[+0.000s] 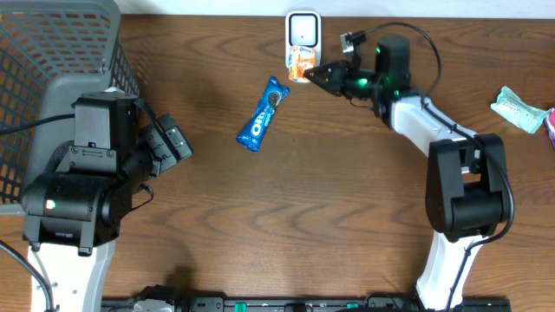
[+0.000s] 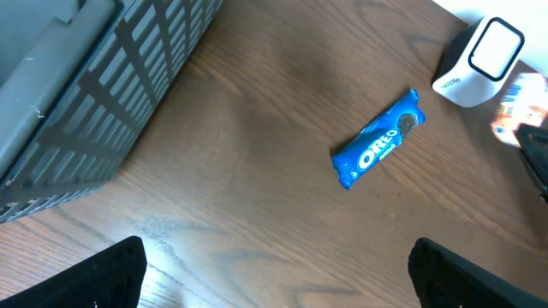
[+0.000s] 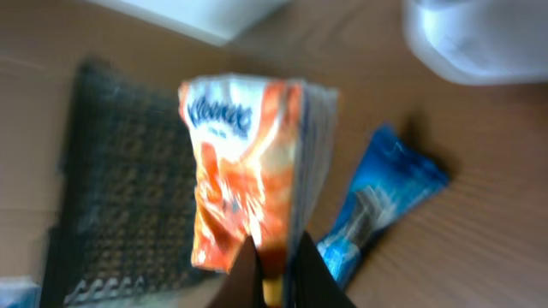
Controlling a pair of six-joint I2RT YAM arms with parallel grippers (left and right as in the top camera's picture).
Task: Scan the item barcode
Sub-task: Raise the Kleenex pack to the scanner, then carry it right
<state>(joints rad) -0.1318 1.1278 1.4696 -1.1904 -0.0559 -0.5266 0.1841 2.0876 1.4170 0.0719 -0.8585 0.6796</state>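
Jaws of the right gripper (image 1: 312, 74) are pinched tight on the lower edge of the orange-and-white plastic Kleenex tissue pack (image 3: 248, 162), held just beside the small white barcode scanner (image 1: 303, 28) at the far edge of the brown wooden table (image 1: 329, 217), so pickup and carry look done and the scan itself remains. The pack's long axis runs out from the fingertips toward the scanner, logo end farthest from the grip, though the blurred wrist view leaves its barcode side uncertain. The left gripper (image 1: 176, 143) sits with jaws wide and empty.

Glossy tissue pack (image 3: 248, 171), wood-grain table (image 1: 347, 208)
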